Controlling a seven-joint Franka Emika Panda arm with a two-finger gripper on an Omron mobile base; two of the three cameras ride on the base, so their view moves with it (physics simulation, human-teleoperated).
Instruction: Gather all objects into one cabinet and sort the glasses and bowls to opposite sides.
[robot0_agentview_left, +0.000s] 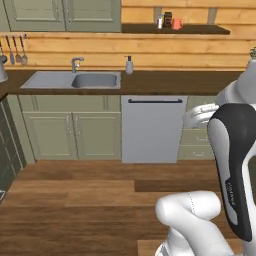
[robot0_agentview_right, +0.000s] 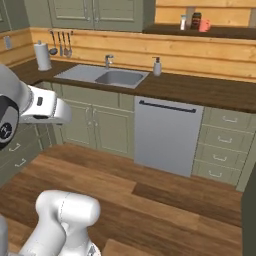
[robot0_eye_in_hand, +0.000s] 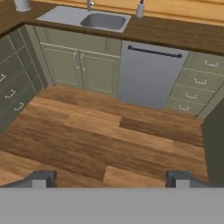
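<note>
Claw (robot0_eye_in_hand: 111, 177) wide, empty, poised over the brown plank floor (robot0_eye_in_hand: 100, 140). Approach step, judged: nothing gathered yet. Salmon-orange mug (robot0_agentview_right: 204, 25) at 1 o'clock on far dark wall shelf (robot0_agentview_right: 225, 32). Next: drive closer, reach up.

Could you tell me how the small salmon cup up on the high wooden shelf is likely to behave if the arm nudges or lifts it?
The cup looks small and upright, so probably light and easy to tip when pushed. It stands close beside a dark jar, so a sideways nudge may knock that too. Its surface looks smooth, possibly slippery; finer detail is too small to tell.
</note>
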